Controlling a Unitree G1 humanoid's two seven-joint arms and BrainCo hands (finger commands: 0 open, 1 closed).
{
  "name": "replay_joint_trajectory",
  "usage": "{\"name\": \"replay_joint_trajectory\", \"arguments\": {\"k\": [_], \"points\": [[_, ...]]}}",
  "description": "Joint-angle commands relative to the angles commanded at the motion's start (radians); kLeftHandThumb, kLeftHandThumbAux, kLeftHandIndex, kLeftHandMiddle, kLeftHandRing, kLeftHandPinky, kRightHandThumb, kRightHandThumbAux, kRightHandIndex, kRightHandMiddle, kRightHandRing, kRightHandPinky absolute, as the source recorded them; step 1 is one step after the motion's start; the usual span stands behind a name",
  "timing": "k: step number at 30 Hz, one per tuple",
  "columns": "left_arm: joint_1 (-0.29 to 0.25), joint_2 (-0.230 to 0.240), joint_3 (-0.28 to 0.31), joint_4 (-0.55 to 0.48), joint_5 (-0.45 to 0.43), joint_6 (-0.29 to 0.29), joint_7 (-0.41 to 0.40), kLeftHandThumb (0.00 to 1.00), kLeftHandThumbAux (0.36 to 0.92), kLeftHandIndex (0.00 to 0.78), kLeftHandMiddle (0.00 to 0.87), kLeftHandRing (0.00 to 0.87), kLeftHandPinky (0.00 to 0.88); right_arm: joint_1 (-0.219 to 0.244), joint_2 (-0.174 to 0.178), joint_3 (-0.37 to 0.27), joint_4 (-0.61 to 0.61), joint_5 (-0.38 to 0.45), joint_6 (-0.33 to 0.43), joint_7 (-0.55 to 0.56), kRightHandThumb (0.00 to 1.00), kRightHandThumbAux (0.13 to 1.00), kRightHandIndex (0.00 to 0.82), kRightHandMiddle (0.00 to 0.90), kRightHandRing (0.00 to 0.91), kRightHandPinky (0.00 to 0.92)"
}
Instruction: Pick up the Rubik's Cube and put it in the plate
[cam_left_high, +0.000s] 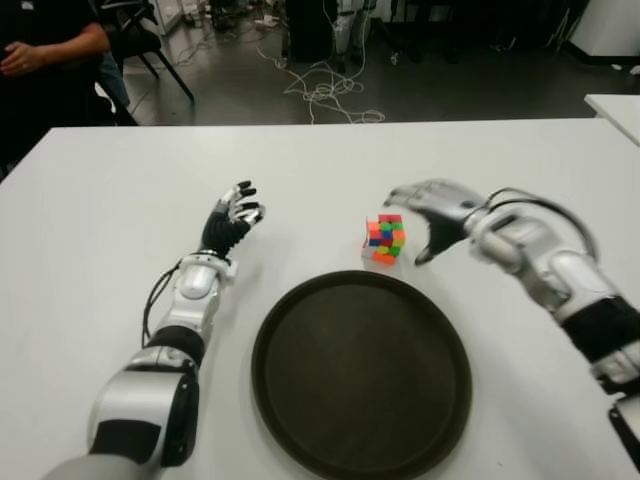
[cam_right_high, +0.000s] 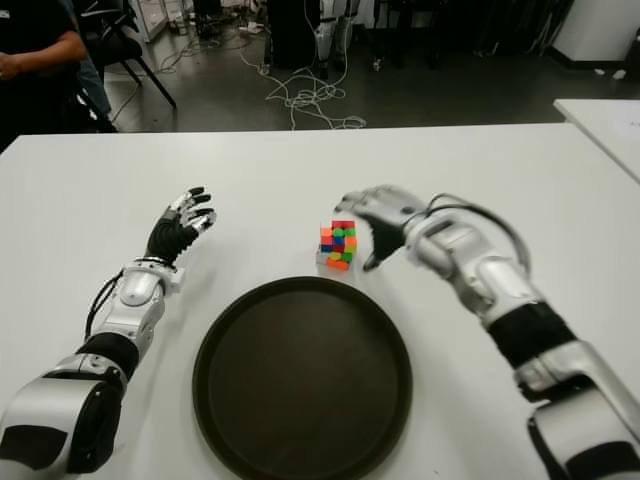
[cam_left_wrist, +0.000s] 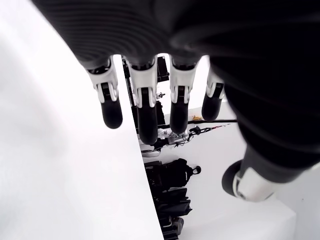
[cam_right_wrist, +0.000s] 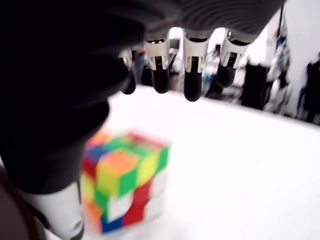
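Silver-shelled arms with black joint bands, black cables, black hands, white-knuckled black-tipped fingers (cam_right_wrist: 192, 85).

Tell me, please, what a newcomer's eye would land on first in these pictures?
The brightly coloured Rubik's Cube stands out on the white table, just beyond the far rim of the dark round plate. The right robot hand is open beside the cube's right side, not gripping it. The left robot hand shows open, left of the plate.

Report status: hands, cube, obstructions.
Right hand open beside the Rubik's Cube, no grasp. Left hand open, idle. Cube on table beyond plate. Path clear.
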Motion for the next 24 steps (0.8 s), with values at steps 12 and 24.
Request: {"name": "replay_joint_trajectory", "arguments": {"k": [12,24], "points": [[-0.003,0.003,-0.004,-0.001,0.004,0.002,-0.002,0.166,0.682,0.127,0.167,0.181,0.189,0.043,-0.01,-0.067,-0.069,0.016,0.038,-0.013,0.0,0.756,0.07,0.108,0.108,0.082],[-0.006,0.004,-0.003,0.003,0.004,0.015,-0.003,0.174,0.68,0.123,0.163,0.177,0.189,0.037,-0.016,-0.079,-0.082,0.017,0.041,0.0,0.0,0.76,0.072,0.11,0.116,0.091]]}}
